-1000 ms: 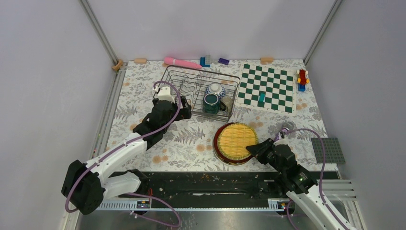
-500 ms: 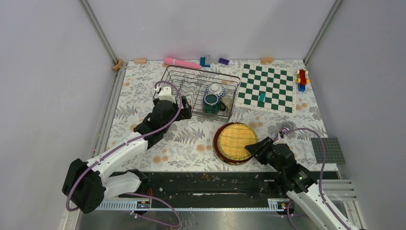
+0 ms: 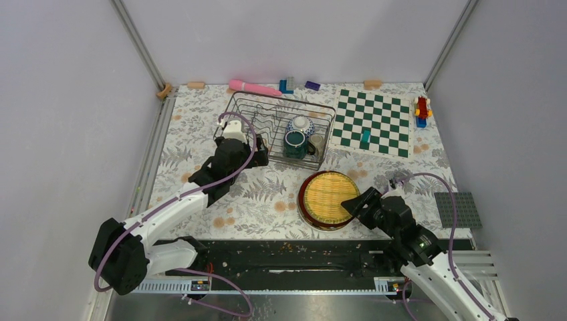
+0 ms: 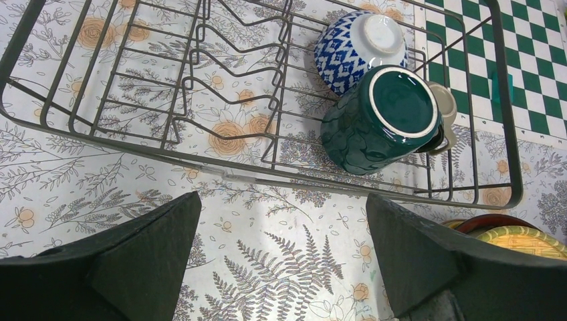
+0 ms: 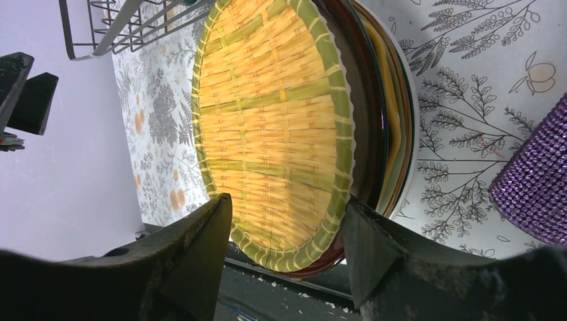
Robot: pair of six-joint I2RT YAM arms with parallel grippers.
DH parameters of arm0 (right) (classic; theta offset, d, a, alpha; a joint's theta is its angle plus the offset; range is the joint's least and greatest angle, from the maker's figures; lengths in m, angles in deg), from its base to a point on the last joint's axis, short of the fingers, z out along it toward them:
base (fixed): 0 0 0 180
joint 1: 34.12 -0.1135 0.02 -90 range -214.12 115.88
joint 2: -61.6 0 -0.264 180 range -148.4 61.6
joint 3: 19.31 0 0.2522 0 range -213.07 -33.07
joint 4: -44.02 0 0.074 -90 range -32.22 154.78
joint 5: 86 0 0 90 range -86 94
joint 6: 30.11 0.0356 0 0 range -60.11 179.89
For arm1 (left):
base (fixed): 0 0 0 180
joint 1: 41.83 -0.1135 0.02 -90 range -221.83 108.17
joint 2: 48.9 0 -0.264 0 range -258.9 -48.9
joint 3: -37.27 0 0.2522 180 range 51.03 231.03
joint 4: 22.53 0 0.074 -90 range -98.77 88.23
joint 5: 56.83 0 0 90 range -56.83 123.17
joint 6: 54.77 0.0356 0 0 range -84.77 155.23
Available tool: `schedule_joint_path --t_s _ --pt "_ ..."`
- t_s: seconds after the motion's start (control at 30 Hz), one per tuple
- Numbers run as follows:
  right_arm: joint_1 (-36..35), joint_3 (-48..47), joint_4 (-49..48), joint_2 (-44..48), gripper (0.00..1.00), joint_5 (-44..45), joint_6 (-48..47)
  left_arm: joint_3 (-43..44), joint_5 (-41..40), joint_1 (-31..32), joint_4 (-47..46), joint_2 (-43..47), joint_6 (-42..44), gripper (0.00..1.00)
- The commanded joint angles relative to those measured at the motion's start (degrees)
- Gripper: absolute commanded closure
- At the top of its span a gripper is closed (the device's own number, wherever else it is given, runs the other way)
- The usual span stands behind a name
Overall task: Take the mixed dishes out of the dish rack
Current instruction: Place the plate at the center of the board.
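Observation:
The dish rack (image 3: 281, 127) holds a dark green mug (image 3: 295, 144), a small patterned bowl (image 3: 301, 125) and a small beige cup (image 3: 316, 144) at its right end. Its plate tines stand empty in the left wrist view (image 4: 220, 87). The plates lie stacked on the table, the yellow woven-look plate (image 3: 327, 196) on top. My left gripper (image 3: 257, 159) is open and empty just before the rack's near edge; the mug (image 4: 381, 120) lies ahead of it to the right. My right gripper (image 3: 354, 204) is open at the stack's near right rim, its fingers either side of the woven plate (image 5: 274, 127).
The green-and-white chessboard (image 3: 373, 122) with a teal piece lies right of the rack. A purple cylinder (image 5: 535, 180) stands close to the stack's right. A grey baseplate (image 3: 458, 209) lies at the right edge. Small toys line the back wall.
Both arms have shifted only slightly. My left gripper has edged toward the rack, and my right gripper has opened at the stack's rim.

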Motion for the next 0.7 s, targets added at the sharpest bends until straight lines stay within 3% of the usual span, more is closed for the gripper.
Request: schedule_joint_path --t_s 0.0,0.33,0.47,0.67 --pt "-0.3 -2.5 2.2 -1.5 0.32 1.0 -3.4 2.8 0.1 0.0 -1.9 -0.1 0.8 0.01" --pt "-0.3 -4.5 3.9 -1.2 0.16 2.2 -6.0 2.8 0.1 0.0 -1.8 -0.1 1.1 0.01" --pt "-0.3 -5.1 4.7 -0.4 0.02 2.9 -6.7 2.9 0.1 0.0 -1.8 -0.2 1.2 0.01" --pt "-0.3 -6.7 5.7 1.2 0.00 4.8 -8.5 2.9 0.0 0.0 -1.8 -0.1 1.5 0.01"
